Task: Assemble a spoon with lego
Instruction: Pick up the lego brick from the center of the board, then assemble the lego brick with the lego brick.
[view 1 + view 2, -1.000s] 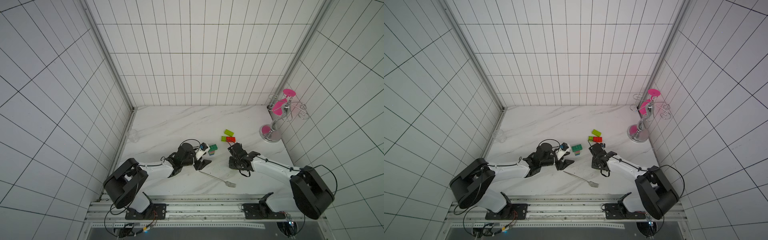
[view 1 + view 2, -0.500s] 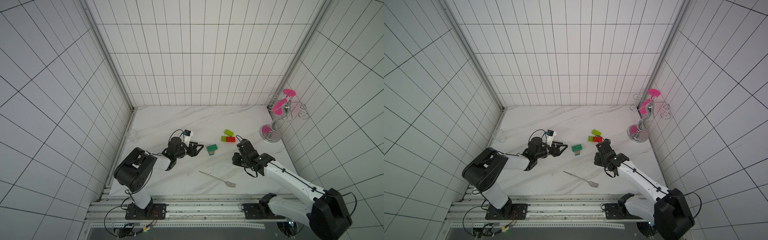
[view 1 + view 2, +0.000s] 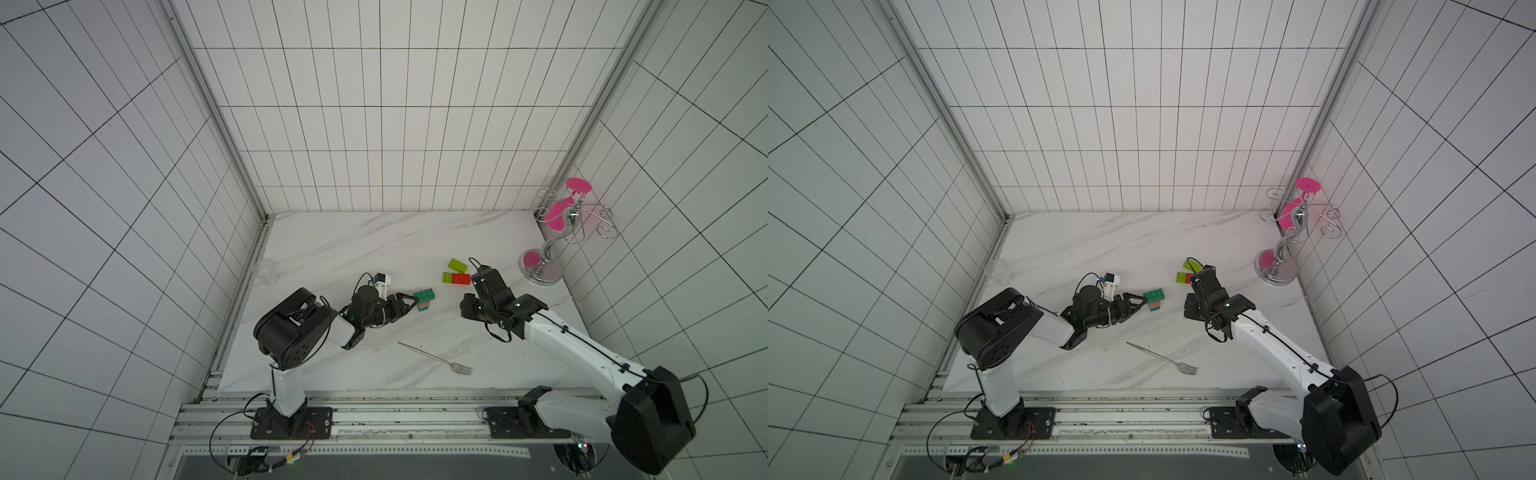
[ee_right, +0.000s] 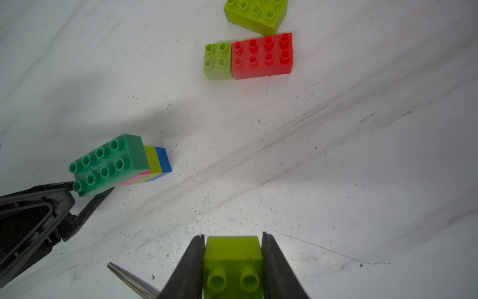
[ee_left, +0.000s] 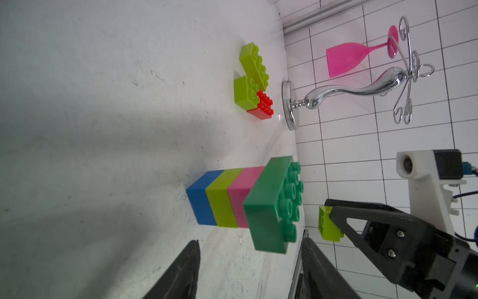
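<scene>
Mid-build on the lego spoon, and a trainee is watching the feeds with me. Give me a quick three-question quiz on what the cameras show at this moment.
1. Multiple choice: what does the right hand hold? A) a yellow brick B) a small lime brick C) nothing
2. True or false: the red brick sits on top of the brick stack.
3. Fill in: the stack's top brick is ___ in colour.

Key: 1. B. 2. False: it lies on the table beside a lime square brick. 3. Dark green.
</scene>
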You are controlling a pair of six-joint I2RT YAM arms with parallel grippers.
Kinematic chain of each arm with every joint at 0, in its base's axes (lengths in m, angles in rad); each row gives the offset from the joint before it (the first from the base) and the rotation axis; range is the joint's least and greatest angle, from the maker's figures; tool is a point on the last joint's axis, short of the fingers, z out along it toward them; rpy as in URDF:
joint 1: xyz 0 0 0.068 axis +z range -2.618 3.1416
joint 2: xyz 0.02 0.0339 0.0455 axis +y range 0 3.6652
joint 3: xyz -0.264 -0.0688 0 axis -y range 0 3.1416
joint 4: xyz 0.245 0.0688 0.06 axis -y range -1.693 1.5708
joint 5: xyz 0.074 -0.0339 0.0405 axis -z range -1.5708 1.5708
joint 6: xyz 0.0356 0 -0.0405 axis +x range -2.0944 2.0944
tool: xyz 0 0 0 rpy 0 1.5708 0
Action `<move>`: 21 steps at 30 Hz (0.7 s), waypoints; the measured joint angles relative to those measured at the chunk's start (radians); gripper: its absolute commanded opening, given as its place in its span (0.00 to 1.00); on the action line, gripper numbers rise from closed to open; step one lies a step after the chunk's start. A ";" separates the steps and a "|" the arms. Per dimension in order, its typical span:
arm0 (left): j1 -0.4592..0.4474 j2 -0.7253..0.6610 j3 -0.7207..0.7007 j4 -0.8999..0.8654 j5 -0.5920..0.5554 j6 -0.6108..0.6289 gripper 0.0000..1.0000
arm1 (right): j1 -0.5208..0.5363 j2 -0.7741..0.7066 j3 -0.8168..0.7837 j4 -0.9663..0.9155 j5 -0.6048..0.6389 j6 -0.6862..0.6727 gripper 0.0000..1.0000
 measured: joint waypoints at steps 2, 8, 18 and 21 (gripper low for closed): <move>-0.001 0.005 0.001 0.026 -0.013 -0.027 0.55 | 0.000 0.014 0.004 0.005 -0.008 -0.004 0.25; -0.006 0.063 0.035 0.097 -0.021 -0.097 0.36 | 0.000 0.080 0.064 0.006 -0.024 -0.021 0.24; -0.010 0.095 0.066 0.132 -0.010 -0.144 0.23 | 0.012 0.270 0.293 0.002 -0.105 -0.237 0.24; -0.010 0.095 0.071 0.121 -0.005 -0.145 0.23 | 0.034 0.337 0.370 -0.024 -0.096 -0.292 0.23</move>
